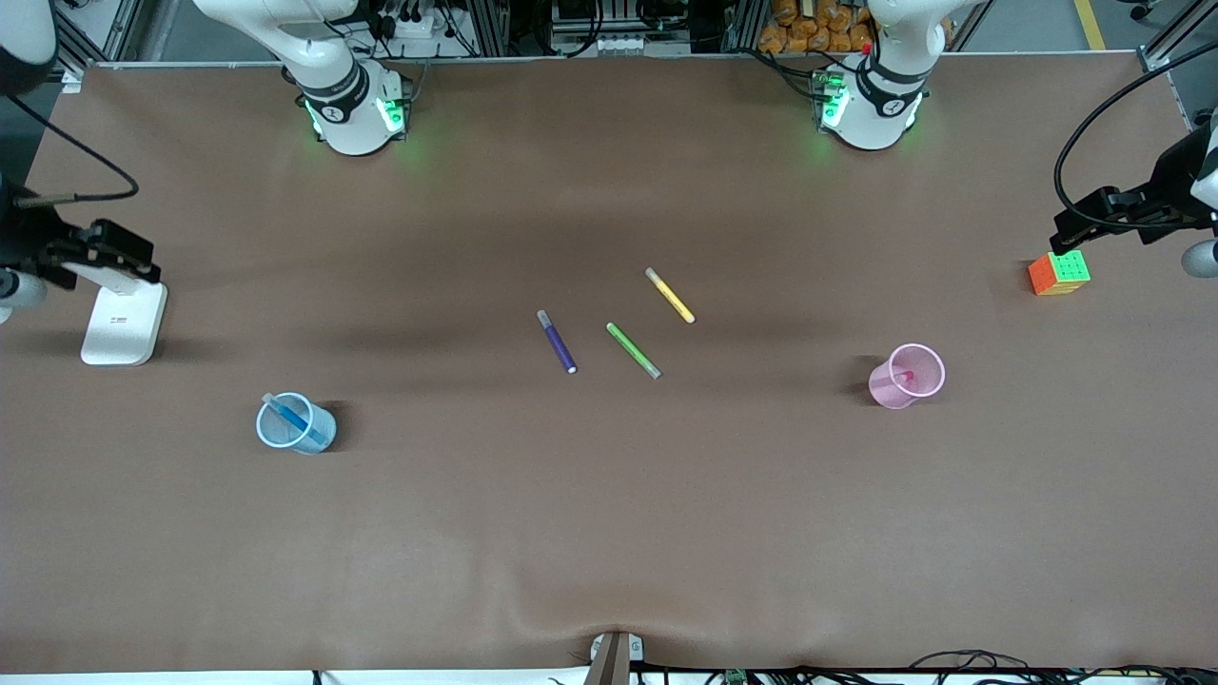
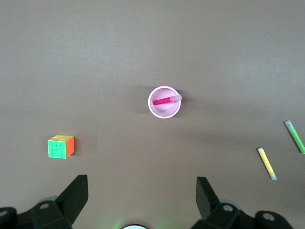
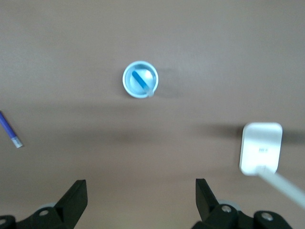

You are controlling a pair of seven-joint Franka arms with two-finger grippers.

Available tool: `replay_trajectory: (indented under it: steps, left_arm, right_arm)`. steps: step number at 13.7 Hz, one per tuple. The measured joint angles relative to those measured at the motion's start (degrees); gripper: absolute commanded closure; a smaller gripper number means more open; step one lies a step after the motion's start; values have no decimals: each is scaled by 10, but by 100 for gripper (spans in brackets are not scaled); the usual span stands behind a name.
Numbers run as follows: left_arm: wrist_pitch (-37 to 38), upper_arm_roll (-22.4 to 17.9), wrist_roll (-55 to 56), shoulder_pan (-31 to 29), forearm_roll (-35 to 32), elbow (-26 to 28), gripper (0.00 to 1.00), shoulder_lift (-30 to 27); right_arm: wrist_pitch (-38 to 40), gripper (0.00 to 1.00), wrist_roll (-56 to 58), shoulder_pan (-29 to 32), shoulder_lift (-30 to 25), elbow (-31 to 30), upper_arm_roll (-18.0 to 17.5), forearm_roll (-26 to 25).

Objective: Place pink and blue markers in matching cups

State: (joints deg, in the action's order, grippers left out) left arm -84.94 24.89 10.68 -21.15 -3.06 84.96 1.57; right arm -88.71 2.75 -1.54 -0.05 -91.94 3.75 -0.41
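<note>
The pink marker (image 1: 904,378) (image 2: 166,100) stands slanted inside the light pink cup (image 1: 893,391) (image 2: 164,115), toward the left arm's end of the table. The blue marker (image 1: 288,414) (image 3: 139,80) leans inside the light blue cup (image 1: 321,434) (image 3: 126,81), toward the right arm's end. My left gripper (image 1: 1085,225) (image 2: 141,183) hangs open and empty high over the table's edge beside the cube. My right gripper (image 1: 119,250) (image 3: 141,187) is open and empty too, high over the white stand.
Three loose markers lie mid-table: a dark purple one (image 1: 558,342), a green one (image 1: 633,350) and a yellow one (image 1: 670,295). A colourful puzzle cube (image 1: 1059,273) sits under the left gripper. A white stand (image 1: 124,323) sits under the right gripper.
</note>
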Motion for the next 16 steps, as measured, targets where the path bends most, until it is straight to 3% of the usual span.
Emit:
replay_trajectory:
  steps: [6, 8, 13, 16]
  left_arm:
    - [5, 1, 1, 6, 1, 1, 0, -7]
    - [8, -16, 4, 23, 1, 11, 0, -15]
    - [8, -161, 4, 156, 3, 33, 0, -24]
    - [4, -227, 4, 226, 5, 62, 0, -48]
  right_arm:
    - [36, 0, -45, 22, -24, -4, -1, 0]
    - [39, 0, -58, 22, -24, -4, -1, 1]
    - [10, 0, -55, 22, -28, 3, -1, 8]
    - [8, 0, -53, 22, -28, 3, -2, 9]
